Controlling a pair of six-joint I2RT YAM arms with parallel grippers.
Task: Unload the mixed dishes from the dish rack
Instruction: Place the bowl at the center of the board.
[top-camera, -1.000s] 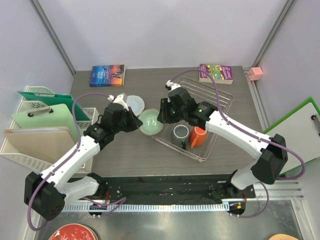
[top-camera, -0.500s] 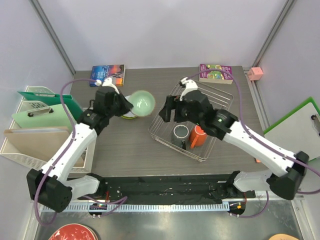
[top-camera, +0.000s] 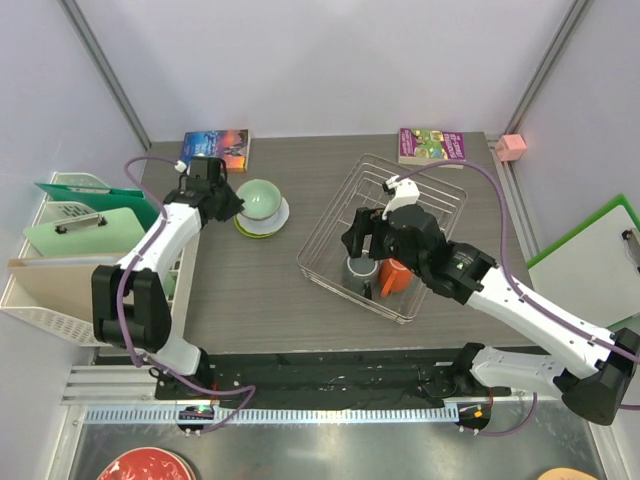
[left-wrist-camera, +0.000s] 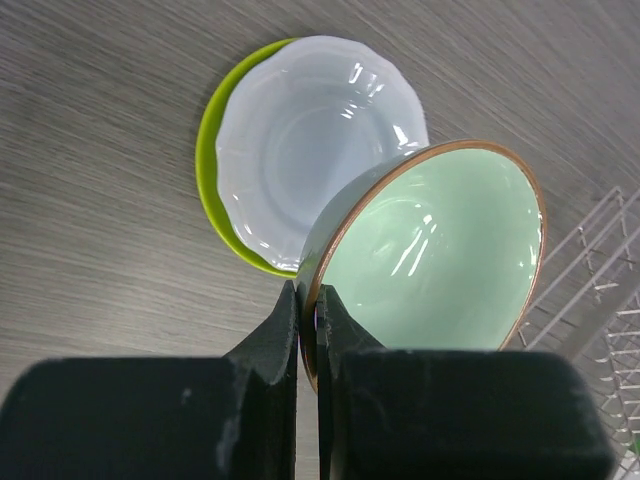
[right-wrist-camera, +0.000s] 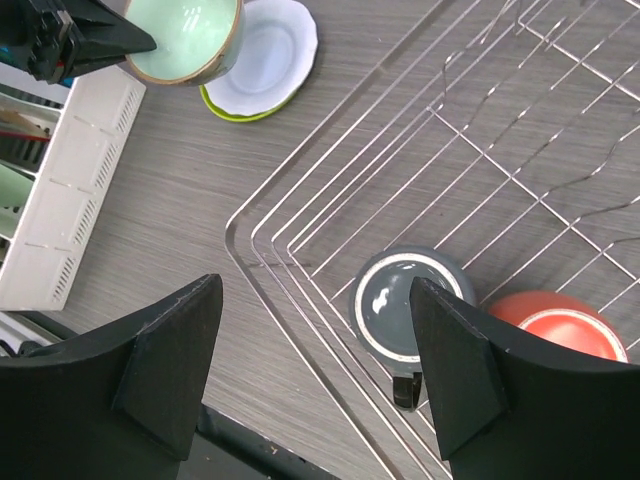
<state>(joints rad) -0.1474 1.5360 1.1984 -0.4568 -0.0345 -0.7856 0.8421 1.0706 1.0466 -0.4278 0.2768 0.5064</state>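
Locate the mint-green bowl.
Top view, left side: the mint-green bowl is pinched by the left gripper over the stacked plates, left of the dish rack.

Pale lilac walls (top-camera: 330, 60) and grey posts (top-camera: 105, 75) enclose a grey wood-grain surface (top-camera: 260, 290); white slotted trays (top-camera: 55, 322) stand at its left.

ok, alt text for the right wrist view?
The open right gripper hovers over a corner of the wire dish rack, with an upside-down grey mug and an orange mug inside. At top left, the left gripper holds a mint-green bowl partly over a white plate stacked on a lime-green plate on the table.
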